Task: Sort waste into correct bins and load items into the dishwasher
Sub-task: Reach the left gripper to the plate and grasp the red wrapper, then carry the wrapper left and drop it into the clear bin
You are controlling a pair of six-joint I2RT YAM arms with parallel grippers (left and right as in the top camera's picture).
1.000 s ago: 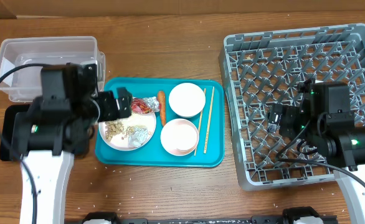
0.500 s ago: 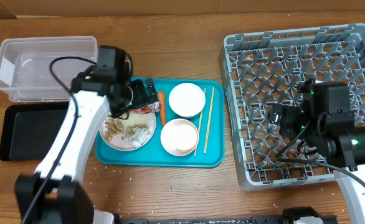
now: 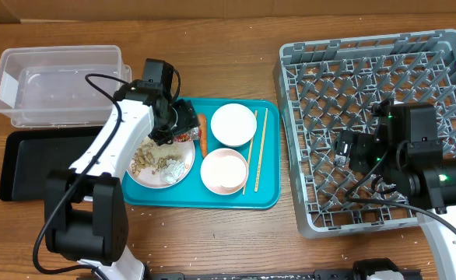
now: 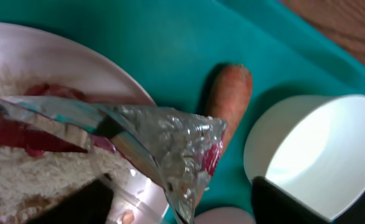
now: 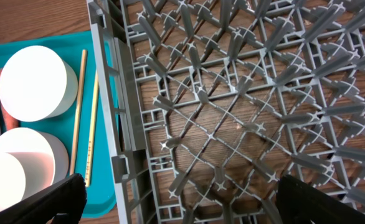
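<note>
The left arm has swung in from the bins. The left gripper stands partly open astride the crumpled red and silver foil wrapper on the round white plate, seemingly not yet pinching it. Nothing looks sorted so far: the clear rectangular plastic tub, the shallow black tray and the grey plastic dish rack hold none of it. The right gripper hangs wide open and empty above the rack.

Left arm reaches forward, left gripper angled down, partly open. Right arm folded, right gripper spread wide.

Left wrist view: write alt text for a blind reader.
A crumpled red and silver foil wrapper lies on a white plate among beige food scraps. Beside the plate, an orange carrot and a white bowl sit on a teal tray.
</note>
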